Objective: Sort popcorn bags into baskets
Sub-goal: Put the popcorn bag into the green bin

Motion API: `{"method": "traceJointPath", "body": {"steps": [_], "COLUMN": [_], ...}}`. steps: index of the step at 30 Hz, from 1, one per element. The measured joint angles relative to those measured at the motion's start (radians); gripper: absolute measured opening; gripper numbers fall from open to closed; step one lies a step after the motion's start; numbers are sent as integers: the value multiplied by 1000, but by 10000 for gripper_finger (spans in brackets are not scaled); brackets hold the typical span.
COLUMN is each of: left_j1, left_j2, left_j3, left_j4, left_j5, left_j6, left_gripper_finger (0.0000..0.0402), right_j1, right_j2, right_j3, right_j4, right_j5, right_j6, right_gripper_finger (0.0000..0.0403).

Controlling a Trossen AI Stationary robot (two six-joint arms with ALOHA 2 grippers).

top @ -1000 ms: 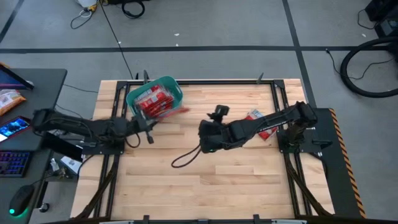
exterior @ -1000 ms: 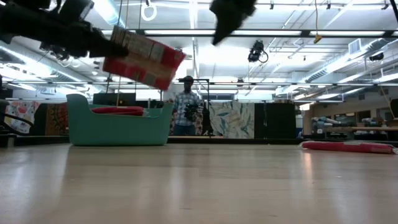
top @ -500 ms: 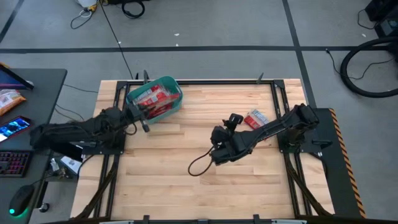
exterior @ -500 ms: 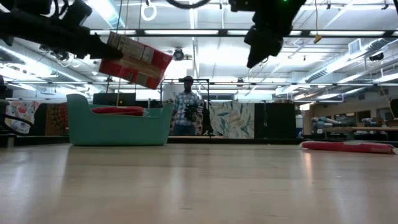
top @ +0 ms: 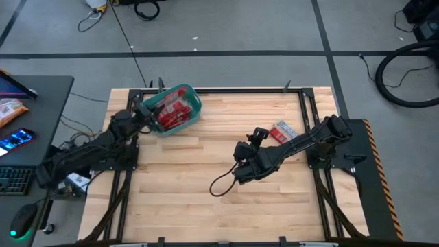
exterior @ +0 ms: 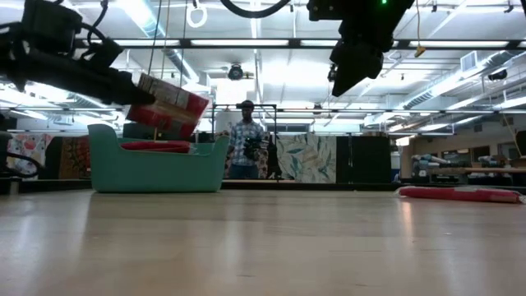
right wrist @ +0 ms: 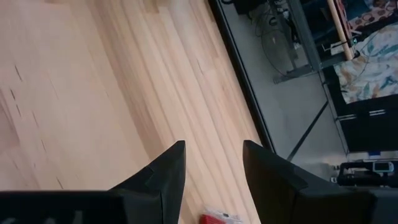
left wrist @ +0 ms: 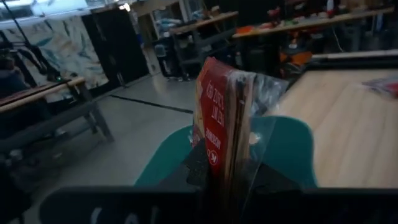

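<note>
The teal basket (top: 195, 103) stands at the table's far left corner with several red popcorn bags (top: 171, 110) lying in it; it also shows in the low view (exterior: 156, 168) and below the bag in the left wrist view (left wrist: 292, 146). My left gripper (top: 145, 114) is at the basket's left rim, shut on one more popcorn bag (exterior: 168, 107). Another bag (top: 282, 130) lies flat on the table's right side (exterior: 460, 194). My right gripper (top: 261, 132) hangs open high above mid-table (right wrist: 211, 149), touching nothing. My left gripper holds the popcorn bag by its end nearest the arm (left wrist: 217, 165), pinched between the two fingers, which come roughly level from the table's left. The bag sticks out past the fingertips, edge-on in the wrist view, tilted and lifted clear above the basket's rim (exterior: 107, 131).
A black cable loop (top: 221, 184) hangs under the right arm. A desk with a phone (top: 15, 140) and an orange packet (top: 10, 110) stands left of the table. A person (exterior: 246, 148) stands in the room beyond the far edge. Bare wood (top: 206, 213) spans the near half.
My left gripper has carried the bag toward the table's far left corner and lowered it, from beside the basket to over its left rim. My right arm swung toward the table's right early on and then stayed still.
</note>
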Motion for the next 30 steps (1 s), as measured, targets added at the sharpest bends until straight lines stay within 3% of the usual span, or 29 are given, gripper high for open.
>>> {"method": "traceJointPath", "body": {"steps": [4,9,23,26,30], "left_j1": [108,178,181,165,146], "left_j2": [0,1,7,14,14], "left_j3": [-29,-32,-31,-31,-31], "left_j4": [60,25,-59,-65,-76], "left_j5": [121,178,180,180,120], "left_j6": [21,94,253,283,320], "left_gripper_finger": [32,33,42,68,133], "right_j1": [0,0,-6,-13,-17], "right_j2": [0,0,0,0,1], "right_j3": [0,0,0,0,0], "right_j4": [6,17,56,61,72], "right_j5": [0,1,7,6,2], "right_j6": [0,-1,-34,-38,-54], "right_gripper_finger": [165,165,165,165,165]}}
